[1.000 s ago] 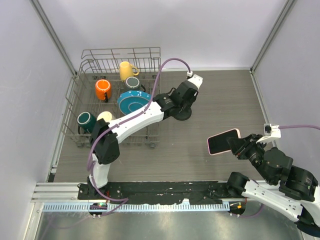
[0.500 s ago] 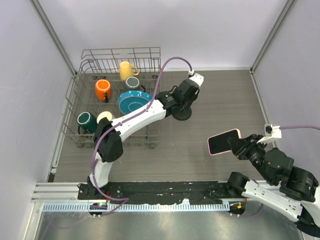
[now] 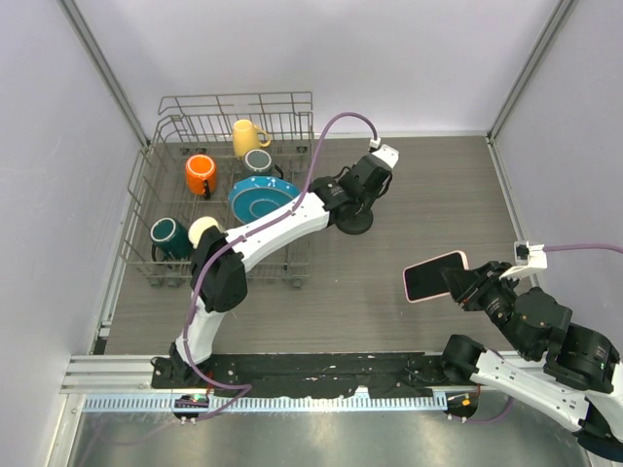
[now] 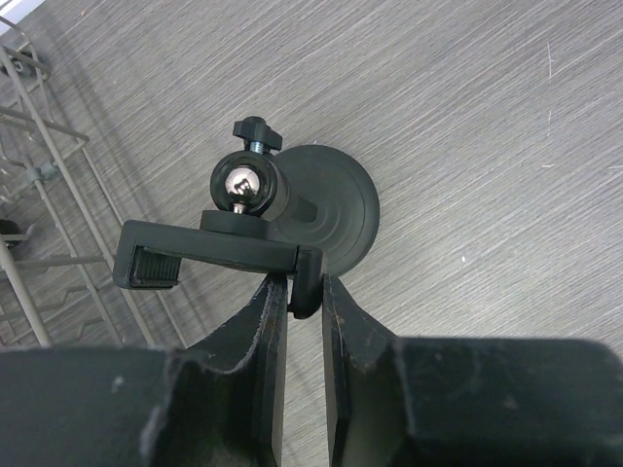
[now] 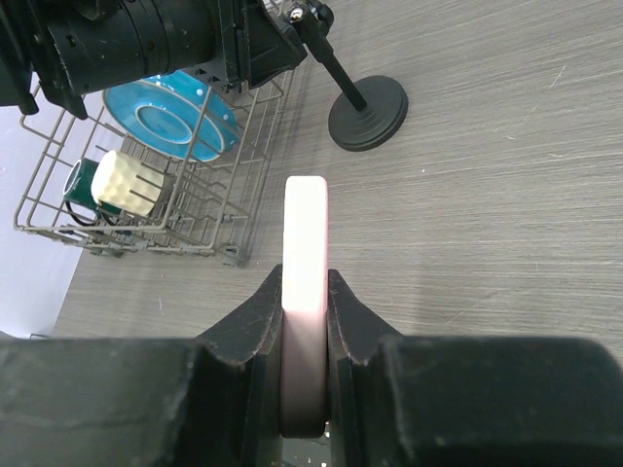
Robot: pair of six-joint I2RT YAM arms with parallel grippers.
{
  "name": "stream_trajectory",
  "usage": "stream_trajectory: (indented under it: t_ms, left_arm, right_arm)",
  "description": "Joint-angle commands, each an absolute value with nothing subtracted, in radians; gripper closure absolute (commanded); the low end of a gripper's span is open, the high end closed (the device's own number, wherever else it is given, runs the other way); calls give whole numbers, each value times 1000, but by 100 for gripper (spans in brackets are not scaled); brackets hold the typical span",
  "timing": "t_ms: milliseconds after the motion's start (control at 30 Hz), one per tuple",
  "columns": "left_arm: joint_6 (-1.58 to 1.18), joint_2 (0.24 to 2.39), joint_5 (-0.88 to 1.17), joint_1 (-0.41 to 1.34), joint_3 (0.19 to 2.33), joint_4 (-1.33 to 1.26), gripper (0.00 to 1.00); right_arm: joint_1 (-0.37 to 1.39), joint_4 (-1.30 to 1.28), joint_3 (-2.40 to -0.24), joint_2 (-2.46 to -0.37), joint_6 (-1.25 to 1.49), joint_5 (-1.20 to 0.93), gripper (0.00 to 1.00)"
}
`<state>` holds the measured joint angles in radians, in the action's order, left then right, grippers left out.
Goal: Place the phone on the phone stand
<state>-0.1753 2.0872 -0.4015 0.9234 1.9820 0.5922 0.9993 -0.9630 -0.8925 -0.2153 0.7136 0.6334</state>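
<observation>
On the right of the desk (image 3: 419, 195), the right claw (image 5: 305, 280) clamps the phone (image 3: 435, 275) by one end, its long axis aimed left, wide of the phone stand (image 3: 355, 222) – well apart – which the left claw (image 4: 302, 292) pinches at its top.

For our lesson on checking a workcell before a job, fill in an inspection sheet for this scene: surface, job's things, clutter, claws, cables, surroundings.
Surface: grey wood-grain table, no spills seen.
Job's things: phone held above the table, apart from the phone stand, which sits on its disc base beside the rack.
Clutter: wire dish rack holding a blue plate and several mugs.
Claws: left claw closed on the end of the stand's cradle; right claw shut on the phone's pink edge.
Cables: purple cable arches from the left wrist; another leaves the right wrist.
Surroundings: pale walls, metal corner posts.
</observation>
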Motion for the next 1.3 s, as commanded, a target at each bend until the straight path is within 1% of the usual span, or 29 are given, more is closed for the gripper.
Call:
stream_trajectory:
  t_ms: [0,33,267,433,600,800,1000,1167,1267]
  left_arm:
    - [-150,2094,-462,920,2020,603,98]
    - [-140,2086,-462,922,2019,603,100]
    - [-162,2020,-492,962,1991,669,100]
    - [-202,1918,-515,1029,1875,670,100]
    - [-271,1797,-440,1089,1775,680,100]
    - [-267,1720,-414,1182,1697,695,100]
    - [-282,1632,-370,1233,1571,643,100]
    - [-296,1537,-342,1243,1424,488,100]
    - [-302,1532,-327,1244,1419,508,100]
  right_arm:
    - [999,-842,-903,-221,718,640,100]
    - [1000,-842,-902,-224,718,638,99]
    - [1000,-827,-890,-227,712,641,99]
    - [1000,-822,-884,-233,706,635,100]
    - [999,-822,-887,-229,704,635,99]
    - [1000,-821,-882,-225,707,629,99]
    - [1000,-819,-885,-225,706,612,100]
    - [999,-816,-887,-235,701,592,99]
    - [1000,-793,-887,-239,677,539,99]
